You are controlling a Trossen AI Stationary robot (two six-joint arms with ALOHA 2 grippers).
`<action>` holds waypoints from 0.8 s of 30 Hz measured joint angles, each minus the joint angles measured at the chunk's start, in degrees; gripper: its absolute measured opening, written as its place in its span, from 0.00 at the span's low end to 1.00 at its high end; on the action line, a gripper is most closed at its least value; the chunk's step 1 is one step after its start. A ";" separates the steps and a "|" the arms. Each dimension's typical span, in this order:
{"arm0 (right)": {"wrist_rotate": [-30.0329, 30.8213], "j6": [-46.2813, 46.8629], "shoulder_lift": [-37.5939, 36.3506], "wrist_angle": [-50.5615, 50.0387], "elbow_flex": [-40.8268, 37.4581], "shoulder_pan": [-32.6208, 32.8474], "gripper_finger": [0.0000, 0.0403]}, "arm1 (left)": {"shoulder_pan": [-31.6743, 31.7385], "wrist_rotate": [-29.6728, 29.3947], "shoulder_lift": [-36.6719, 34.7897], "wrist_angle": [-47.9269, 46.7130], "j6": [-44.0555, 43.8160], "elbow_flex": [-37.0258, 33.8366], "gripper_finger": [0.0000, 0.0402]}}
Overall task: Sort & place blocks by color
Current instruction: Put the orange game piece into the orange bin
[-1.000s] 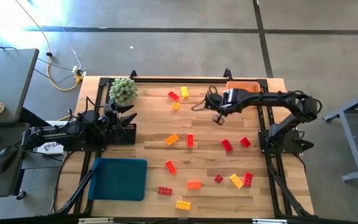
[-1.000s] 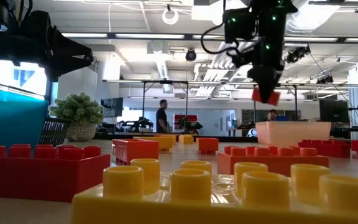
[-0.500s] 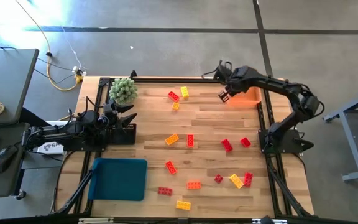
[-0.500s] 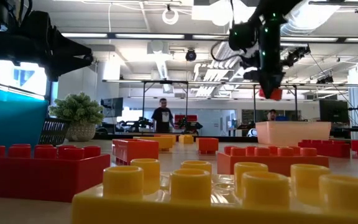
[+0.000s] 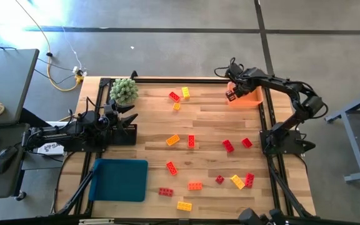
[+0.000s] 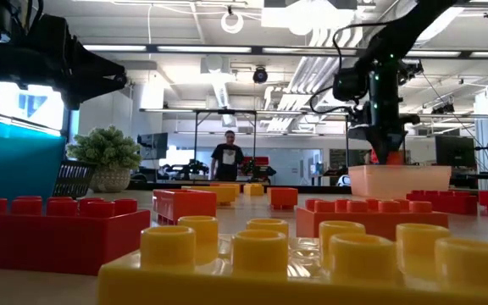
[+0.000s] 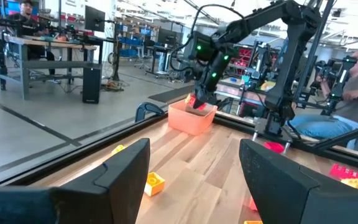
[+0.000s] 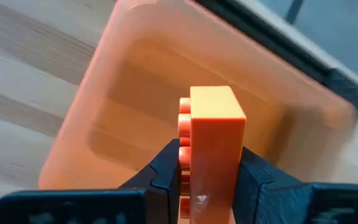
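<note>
Red, orange and yellow studded blocks lie scattered flat on the wooden table, among them a red one [image 5: 174,97], a yellow one [image 5: 185,92] and an orange one [image 5: 172,140]. My right gripper [image 5: 232,95] hangs over the near-left rim of the orange tray [image 5: 250,95] in the far right corner, shut on an orange block [image 8: 213,143]. The low view shows this gripper [image 6: 385,152] just above the tray [image 6: 399,180]. My left gripper [image 5: 132,119] waits open at the table's left side. My right gripper pinches the orange block [image 8: 215,124] between its two fingers [image 8: 166,168] by its two opposite side faces. The fingers come from above, pointing down. The block is lifted clear over the tray's inside [image 8: 135,93], standing on edge with its studs turned sideways.
A blue tray [image 5: 119,179] lies at the near left. A green spiky plant ball [image 5: 124,91] sits at the far left, with a black basket [image 5: 125,133] beside my left arm. More blocks crowd the near right [image 5: 237,182]. People stand in the room beyond [image 6: 227,161].
My right gripper has carried the block from over the table's middle toward the far right corner, and it now hangs over the orange tray. It has stayed shut on the block throughout.
</note>
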 joint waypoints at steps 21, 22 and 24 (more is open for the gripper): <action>0.03 0.62 0.04 9.64 -5.11 -3.75 0.34 | 0.00 -0.24 0.00 0.02 3.54 -0.01 0.59; 0.06 0.60 0.04 9.76 -5.11 -3.75 0.35 | 0.00 -0.27 0.00 0.05 3.80 -0.01 0.59; 0.08 0.60 0.04 9.73 -4.99 -3.75 0.39 | 0.00 -0.95 -0.01 0.37 3.92 -0.02 0.59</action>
